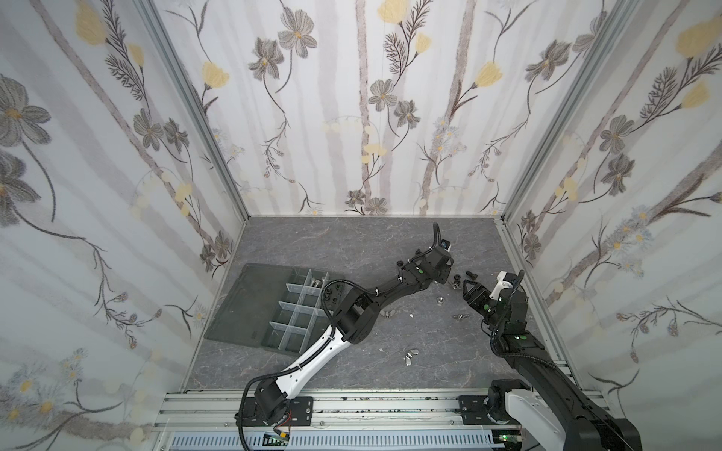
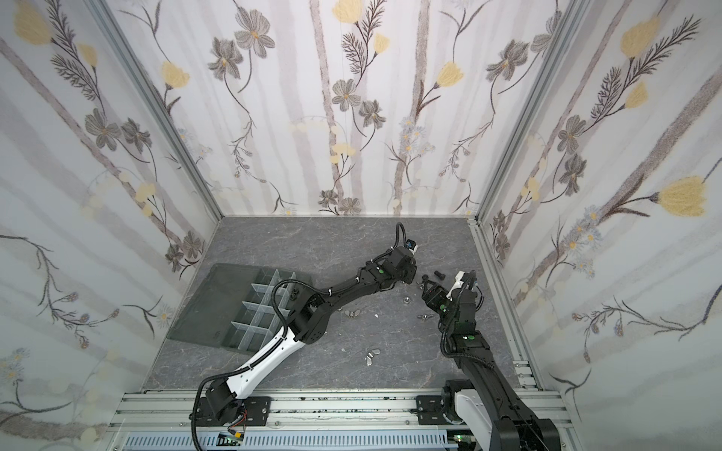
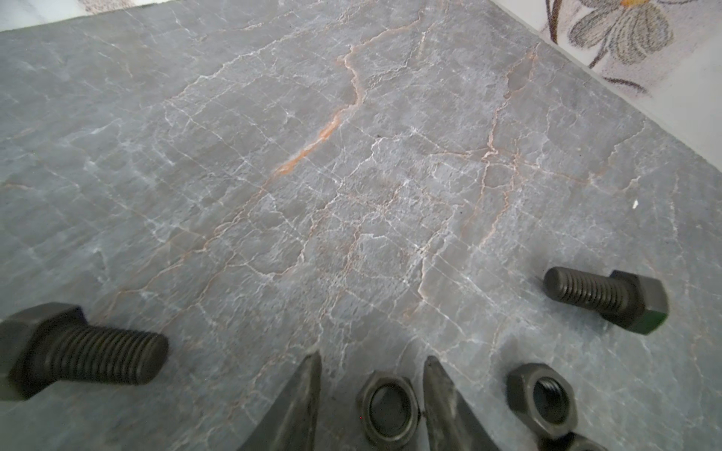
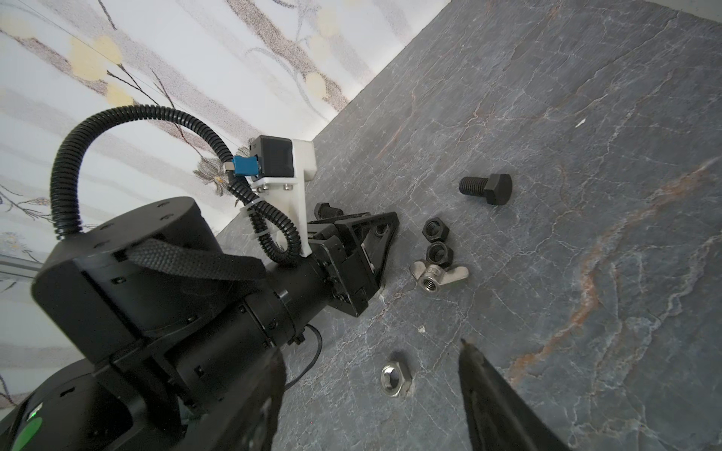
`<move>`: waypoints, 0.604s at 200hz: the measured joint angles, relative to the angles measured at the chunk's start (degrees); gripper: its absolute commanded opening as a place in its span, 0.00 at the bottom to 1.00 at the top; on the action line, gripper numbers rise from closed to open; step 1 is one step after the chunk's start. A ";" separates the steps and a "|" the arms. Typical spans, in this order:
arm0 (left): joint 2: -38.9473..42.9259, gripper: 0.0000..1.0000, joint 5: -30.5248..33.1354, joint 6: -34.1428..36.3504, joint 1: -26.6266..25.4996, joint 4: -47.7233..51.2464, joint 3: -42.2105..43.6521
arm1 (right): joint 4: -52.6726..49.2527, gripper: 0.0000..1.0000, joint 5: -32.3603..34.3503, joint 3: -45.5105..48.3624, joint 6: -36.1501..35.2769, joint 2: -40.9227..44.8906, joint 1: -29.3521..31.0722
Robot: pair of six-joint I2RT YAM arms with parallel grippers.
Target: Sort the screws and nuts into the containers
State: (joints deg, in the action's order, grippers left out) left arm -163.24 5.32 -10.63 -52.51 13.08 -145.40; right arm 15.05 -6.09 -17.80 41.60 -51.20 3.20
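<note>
Top view: left gripper (image 1: 451, 278) right of centre, down among loose hardware; organiser tray (image 1: 295, 310) centre-left. Left wrist: jaws open, straddling black nut (image 3: 388, 408), not clamped. Right wrist: right gripper (image 4: 367, 355) jaws part open, silver hex nut (image 4: 396, 377) between them on the table.

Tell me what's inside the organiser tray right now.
Silver screws lie in one far compartment of the organiser tray, dark pieces in the one beside it. The near compartments in view look empty. The left arm hides some on the right.

Floral walls (image 1: 371, 117) — grey marbled floor (image 1: 332, 242).
</note>
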 measured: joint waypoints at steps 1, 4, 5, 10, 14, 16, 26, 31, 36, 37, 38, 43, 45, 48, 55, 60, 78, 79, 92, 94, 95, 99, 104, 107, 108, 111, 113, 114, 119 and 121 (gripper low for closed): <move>0.00 0.45 0.11 0.02 -0.04 0.00 0.00 | 0.02 0.71 0.00 0.00 0.00 0.00 0.00; -0.02 0.45 0.37 0.13 -0.11 0.02 0.00 | 0.07 0.71 0.00 0.04 0.04 0.00 0.00; -0.02 0.45 0.44 0.17 -0.13 0.02 0.00 | 0.07 0.71 -0.02 0.07 0.04 0.00 0.00; -0.02 0.45 0.96 0.22 -0.31 0.11 0.00 | 0.09 0.71 -0.02 0.11 0.17 0.02 0.00; -0.02 0.44 1.49 0.46 -0.44 0.22 0.00 | 0.09 0.71 -0.02 0.15 0.15 0.02 0.00; -0.04 0.44 1.79 0.66 -0.52 0.28 0.00 | 0.09 0.71 -0.02 0.15 0.17 0.02 0.00; -0.09 0.43 3.02 1.68 -0.90 0.50 0.00 | 0.09 0.71 -0.02 0.24 0.20 0.02 0.00; -0.13 0.43 3.50 1.75 -1.03 0.52 0.00 | 0.07 0.71 -0.04 0.24 0.33 0.02 0.00; -0.20 0.42 3.87 2.01 -1.14 0.52 0.00 | 0.09 0.71 -0.04 0.24 0.35 0.02 0.00; -0.20 0.41 3.96 2.12 -1.16 0.52 0.00 | 0.09 0.71 -0.04 0.24 0.33 0.02 0.00; -0.20 0.41 4.00 2.16 -1.16 0.52 0.00 | 0.09 0.71 -0.04 0.24 0.33 0.02 0.00; -0.24 0.40 4.35 2.56 -1.18 0.52 0.00 | 0.11 0.71 -0.04 0.24 0.35 0.04 0.00; -0.26 0.40 4.44 2.67 -1.18 0.52 0.00 | 0.11 0.71 -0.04 0.24 0.33 0.04 0.00; -0.31 0.39 4.61 2.71 -1.18 0.50 0.00 | 0.11 0.71 -0.04 0.24 0.33 0.07 0.00; -0.33 0.37 4.87 2.78 -1.29 0.50 0.00 | 0.09 0.71 -0.09 0.24 0.33 0.07 0.00; -0.35 0.35 5.05 2.91 -1.29 0.50 0.00 | 0.09 0.71 -0.11 0.24 0.33 0.11 0.00; -0.42 0.32 5.88 3.10 -1.38 0.44 -0.02 | 0.11 0.71 -0.20 0.24 0.33 0.13 0.00; -0.42 0.31 5.97 3.15 -1.38 0.44 -0.02 | 0.09 0.71 -0.20 0.24 0.33 0.13 0.00; -0.42 0.30 6.34 3.15 -1.40 0.46 -0.02 | 0.09 0.71 -0.20 0.24 0.33 0.13 0.00; -0.42 0.30 6.40 3.15 -1.40 0.46 -0.02 | 0.09 0.71 -0.20 0.24 0.33 0.13 0.00; -0.42 0.30 6.43 3.15 -1.40 0.46 -0.02 | 0.09 0.71 -0.20 0.24 0.35 0.13 0.00; -0.42 0.29 6.47 3.17 -1.40 0.46 -0.02 | 0.09 0.71 -0.20 0.24 0.35 0.13 0.00; -0.42 0.29 6.56 3.17 -1.40 0.46 -0.02 | 0.09 0.71 -0.20 0.24 0.35 0.13 0.00; -0.42 0.29 6.60 3.17 -1.40 0.46 -0.02 | 0.09 0.71 -0.20 0.24 0.35 0.13 0.00; -0.42 0.28 6.60 3.17 -1.40 0.46 -0.02 | 0.09 0.71 -0.20 0.24 0.35 0.15 0.00; -0.42 0.28 6.60 3.19 -1.40 0.46 -0.02 | 0.09 0.71 -0.20 0.24 0.35 0.15 0.00; -0.42 0.28 6.62 3.19 -1.40 0.46 -0.02 | 0.09 0.71 -0.20 0.24 0.35 0.15 0.00; -0.42 0.28 6.62 3.19 -1.40 0.46 -0.02 | 0.09 0.71 -0.20 0.24 0.35 0.15 0.00; -0.42 0.27 6.62 3.23 -1.40 0.46 -0.02 | 0.09 0.71 -0.20 0.26 0.33 0.20 0.00; -0.39 0.27 6.64 3.28 -1.40 0.46 -0.02 | 0.09 0.71 -0.20 0.26 0.33 0.20 0.00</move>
State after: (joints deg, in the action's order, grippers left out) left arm -163.63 11.97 -7.35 -53.91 13.54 -145.43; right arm 15.14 -6.28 -17.54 41.93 -51.00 3.20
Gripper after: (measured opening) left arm 0.283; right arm 0.710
